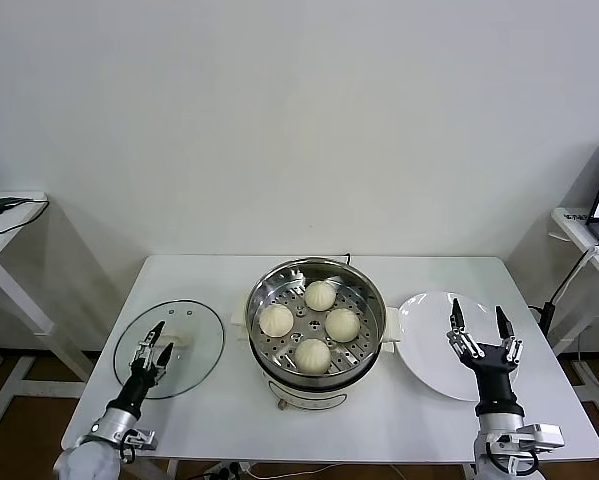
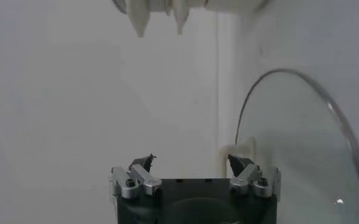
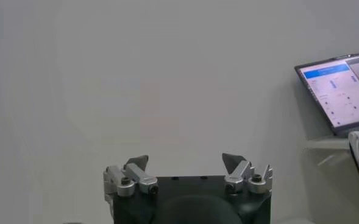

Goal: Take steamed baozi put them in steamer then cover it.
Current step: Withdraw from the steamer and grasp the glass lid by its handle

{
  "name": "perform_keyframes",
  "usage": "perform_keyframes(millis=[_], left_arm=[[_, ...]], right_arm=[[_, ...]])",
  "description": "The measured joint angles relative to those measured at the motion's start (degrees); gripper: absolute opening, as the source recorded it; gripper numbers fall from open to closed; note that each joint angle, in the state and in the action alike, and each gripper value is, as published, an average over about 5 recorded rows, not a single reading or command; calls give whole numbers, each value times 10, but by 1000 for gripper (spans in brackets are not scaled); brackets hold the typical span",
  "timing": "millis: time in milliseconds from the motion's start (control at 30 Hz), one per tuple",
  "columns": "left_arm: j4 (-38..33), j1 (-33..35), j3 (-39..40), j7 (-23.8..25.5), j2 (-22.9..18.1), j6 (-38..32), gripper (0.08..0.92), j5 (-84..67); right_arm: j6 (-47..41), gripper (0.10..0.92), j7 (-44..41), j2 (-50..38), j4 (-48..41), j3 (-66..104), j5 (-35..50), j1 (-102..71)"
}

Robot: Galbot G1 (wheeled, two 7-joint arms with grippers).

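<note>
Glass cover [image 1: 169, 347], judged rigid, slippery and breakable, was seen flat on the table [image 1: 219, 420] left of the steamer [image 1: 316, 325] holding four baozi [image 1: 320, 295], its white handle [image 1: 182, 340] just beyond the open left gripper [image 1: 156, 343], while the right gripper [image 1: 478, 330] was held open above the plate [image 1: 429, 340].

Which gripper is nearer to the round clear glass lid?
Left. The left gripper is open over the round clear glass lid, near its white handle. The right gripper is open above the flat white plate, right of the steamer.
</note>
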Motion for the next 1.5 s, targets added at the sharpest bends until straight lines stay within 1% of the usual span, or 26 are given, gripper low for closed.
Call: perform_keyframes(millis=[333,533,633,767,1000,1300,1400,1500], left_arm=[[52,-50,5,-7,-2,15,823,27],[69,-73,7,-10,-5,23,823,35],[76,-79,7,-11,-5,23,802,37],[86,-84,9,-11,-5,23,705,42],[99,-86,8,-12,-6,22,497,50],[93,-83,4,-8,-7,16,242,52],[81,-78,2,-4,-8,16,193,49],[58,-71,-1,0,-7,19,189,44]], right_arm=[[10,823,0,0,-12,2,-6,0],[15,823,-2,0,-20,1,-9,2],[17,823,-3,0,-24,1,-12,3],[19,823,-3,0,-28,-1,-13,4],[20,823,-4,1,-31,-5,-15,6],[24,823,-2,1,-32,-8,-17,6],[24,823,-1,1,-31,-8,-17,6],[25,823,-1,1,-30,-7,-16,6]])
